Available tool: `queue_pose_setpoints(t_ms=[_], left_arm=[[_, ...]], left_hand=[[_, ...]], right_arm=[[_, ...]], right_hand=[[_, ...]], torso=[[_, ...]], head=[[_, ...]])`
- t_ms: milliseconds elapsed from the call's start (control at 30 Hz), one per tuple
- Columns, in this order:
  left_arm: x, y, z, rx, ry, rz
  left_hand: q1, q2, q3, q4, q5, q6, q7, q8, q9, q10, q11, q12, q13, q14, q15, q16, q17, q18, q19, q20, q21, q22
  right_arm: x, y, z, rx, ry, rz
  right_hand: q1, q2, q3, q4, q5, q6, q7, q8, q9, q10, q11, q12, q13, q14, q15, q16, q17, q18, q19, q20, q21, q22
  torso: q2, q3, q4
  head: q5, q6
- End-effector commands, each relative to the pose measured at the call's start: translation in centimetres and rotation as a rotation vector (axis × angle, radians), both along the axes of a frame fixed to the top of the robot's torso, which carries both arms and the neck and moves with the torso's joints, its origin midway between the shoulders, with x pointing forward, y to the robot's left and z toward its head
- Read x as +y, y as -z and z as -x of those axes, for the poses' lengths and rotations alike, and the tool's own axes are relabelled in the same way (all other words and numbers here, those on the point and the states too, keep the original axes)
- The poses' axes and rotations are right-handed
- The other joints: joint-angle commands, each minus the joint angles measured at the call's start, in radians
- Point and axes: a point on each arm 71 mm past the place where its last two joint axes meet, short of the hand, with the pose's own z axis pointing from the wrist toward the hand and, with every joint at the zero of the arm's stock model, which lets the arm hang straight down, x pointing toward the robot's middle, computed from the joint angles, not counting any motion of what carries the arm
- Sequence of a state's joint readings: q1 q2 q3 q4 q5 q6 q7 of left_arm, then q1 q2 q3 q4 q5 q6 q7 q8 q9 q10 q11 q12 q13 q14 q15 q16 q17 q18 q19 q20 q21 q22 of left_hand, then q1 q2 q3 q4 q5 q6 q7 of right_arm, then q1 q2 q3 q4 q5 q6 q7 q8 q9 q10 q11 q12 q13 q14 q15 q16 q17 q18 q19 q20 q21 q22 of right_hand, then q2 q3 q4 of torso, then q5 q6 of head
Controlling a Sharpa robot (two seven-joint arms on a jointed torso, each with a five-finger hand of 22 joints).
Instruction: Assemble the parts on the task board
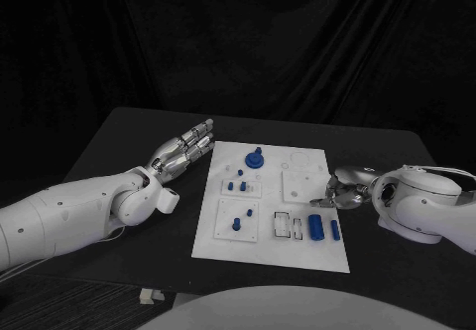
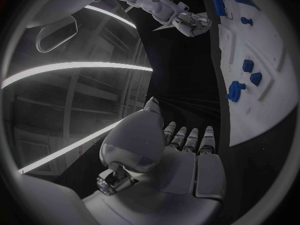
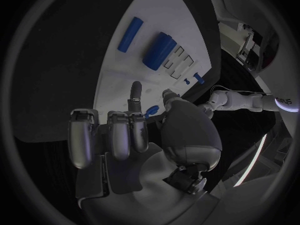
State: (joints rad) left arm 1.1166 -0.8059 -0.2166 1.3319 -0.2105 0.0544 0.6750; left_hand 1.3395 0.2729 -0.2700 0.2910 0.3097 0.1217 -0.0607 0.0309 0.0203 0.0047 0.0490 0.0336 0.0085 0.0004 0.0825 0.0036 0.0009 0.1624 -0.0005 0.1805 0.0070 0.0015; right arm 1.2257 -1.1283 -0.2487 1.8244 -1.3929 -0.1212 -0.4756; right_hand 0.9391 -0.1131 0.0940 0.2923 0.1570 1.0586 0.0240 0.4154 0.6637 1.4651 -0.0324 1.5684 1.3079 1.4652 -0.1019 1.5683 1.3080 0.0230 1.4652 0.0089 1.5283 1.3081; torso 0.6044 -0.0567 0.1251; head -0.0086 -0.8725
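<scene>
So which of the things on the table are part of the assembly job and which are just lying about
Part of the job:
- white board
- round blue knob
- thick blue cylinder
- thin blue bar
- small blue pegs
- single blue peg

Just lying about:
- nothing loose that I can see; only the black table

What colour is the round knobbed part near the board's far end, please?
Blue; the knobbed part shows best in the head view.

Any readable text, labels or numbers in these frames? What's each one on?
One partly readable marking: letters ending in "US" on the robot's white body, seen in the right wrist view; the rest is too blurred to make out.
No readable text on the task board or the blue parts.
</scene>
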Motion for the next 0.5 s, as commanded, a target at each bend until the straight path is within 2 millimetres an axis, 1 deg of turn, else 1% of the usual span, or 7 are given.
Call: queue_pose_setpoints(t_ms=[33,100,167,233,367,433,500], left_arm=[[-0.21,-0.18,0.14,-0.013,0.014,0.033],[-0.26,-0.17,0.16,-0.011,0.017,0.034],[-0.31,-0.16,0.17,-0.009,0.019,0.035],[-0.38,-0.14,0.18,-0.007,0.022,0.036],[-0.42,-0.11,0.19,-0.004,0.025,0.036],[-0.41,-0.09,0.19,-0.003,0.026,0.036],[-0.39,-0.06,0.19,-0.001,0.027,0.035]], left_hand=[[0.011,-0.002,0.002,-0.001,0.005,0.001,0.008,-0.003,0.001,-0.001,0.01,0.003,0.0,0.0,0.006,-0.004,-0.001,0.006,0.001,0.006,-0.006,0.001],[0.013,-0.001,0.002,-0.001,0.006,0.003,0.011,-0.002,0.001,0.0,0.012,0.004,0.0,0.0,0.008,-0.004,-0.001,0.006,0.001,0.008,-0.006,0.001],[0.014,-0.001,0.003,-0.001,0.007,0.004,0.013,-0.002,0.002,0.0,0.014,0.004,0.0,0.0,0.01,-0.004,-0.001,0.006,0.001,0.009,-0.006,0.002],[0.015,-0.001,0.004,-0.002,0.009,0.005,0.014,-0.001,0.002,0.0,0.015,0.004,0.0,0.0,0.011,-0.004,-0.001,0.006,0.001,0.011,-0.006,0.002],[0.019,-0.001,0.005,-0.002,0.013,0.008,0.018,-0.001,0.002,0.0,0.017,0.004,0.001,0.0,0.015,-0.004,-0.001,0.007,0.002,0.016,-0.006,0.003],[0.019,-0.001,0.005,-0.002,0.013,0.008,0.018,-0.001,0.002,0.0,0.017,0.004,0.001,0.0,0.015,-0.004,-0.001,0.007,0.002,0.016,-0.006,0.003],[0.021,-0.001,0.006,-0.002,0.014,0.013,0.024,0.001,0.003,0.0,0.019,0.005,0.001,0.0,0.019,-0.004,-0.001,0.007,0.002,0.02,-0.005,0.003]], right_arm=[[-0.1,0.43,0.37,0.041,0.01,0.076],[0.0,0.5,0.46,0.049,0.008,0.082],[0.05,0.57,0.53,0.056,0.006,0.086],[0.1,0.71,0.67,0.065,0.004,0.092],[0.17,0.91,0.86,0.077,0.003,0.099],[0.22,1.08,0.96,0.084,0.003,0.104],[0.3,1.32,1.08,0.092,0.001,0.107]], right_hand=[[-0.007,-0.002,0.008,0.0,-0.008,0.011,-0.001,-0.005,0.005,0.106,-0.007,0.002,0.263,0.106,-0.009,0.002,0.263,-0.013,0.09,-0.008,0.003,0.25],[-0.003,0.0,0.01,-0.001,-0.018,0.014,-0.002,-0.005,0.015,0.106,-0.008,0.002,0.263,0.106,-0.011,0.002,0.263,-0.014,0.091,-0.009,0.006,0.251],[0.002,-0.001,0.011,-0.001,-0.045,0.015,-0.003,-0.007,0.03,0.106,-0.01,0.002,0.263,0.106,-0.012,0.002,0.263,-0.014,0.091,-0.01,0.009,0.251],[0.013,-0.003,0.011,-0.002,-0.069,0.017,-0.005,-0.009,0.044,0.106,-0.011,0.002,0.263,0.106,-0.013,0.002,0.263,-0.015,0.092,-0.011,0.012,0.253],[0.023,-0.006,0.011,-0.002,-0.082,0.021,-0.006,-0.008,0.056,0.106,-0.012,0.002,0.263,0.106,-0.014,0.002,0.263,-0.016,0.093,-0.012,0.014,0.253],[0.024,-0.007,0.009,-0.001,-0.092,0.022,-0.007,-0.008,0.063,0.106,-0.013,0.002,0.263,0.106,-0.015,0.002,0.263,-0.015,0.093,-0.012,0.014,0.253],[0.026,-0.009,0.007,-0.001,-0.1,0.022,-0.007,-0.007,0.069,0.106,-0.013,0.002,0.263,0.106,-0.015,0.002,0.263,-0.015,0.091,-0.013,0.012,0.252]], torso=[[0.0,-0.0011,-0.0005],[0.0,-0.0009,-0.0006],[0.0,-0.001,-0.0004],[0.0,-0.0009,0.0016],[0.0,-0.0002,0.0017],[0.0,0.0002,0.0005],[0.0,0.0,0.0001]], head=[[0.0,0.0],[0.001,0.0],[0.0,0.0],[-0.002,0.0],[0.001,0.0],[0.006,0.0],[0.006,0.0]])
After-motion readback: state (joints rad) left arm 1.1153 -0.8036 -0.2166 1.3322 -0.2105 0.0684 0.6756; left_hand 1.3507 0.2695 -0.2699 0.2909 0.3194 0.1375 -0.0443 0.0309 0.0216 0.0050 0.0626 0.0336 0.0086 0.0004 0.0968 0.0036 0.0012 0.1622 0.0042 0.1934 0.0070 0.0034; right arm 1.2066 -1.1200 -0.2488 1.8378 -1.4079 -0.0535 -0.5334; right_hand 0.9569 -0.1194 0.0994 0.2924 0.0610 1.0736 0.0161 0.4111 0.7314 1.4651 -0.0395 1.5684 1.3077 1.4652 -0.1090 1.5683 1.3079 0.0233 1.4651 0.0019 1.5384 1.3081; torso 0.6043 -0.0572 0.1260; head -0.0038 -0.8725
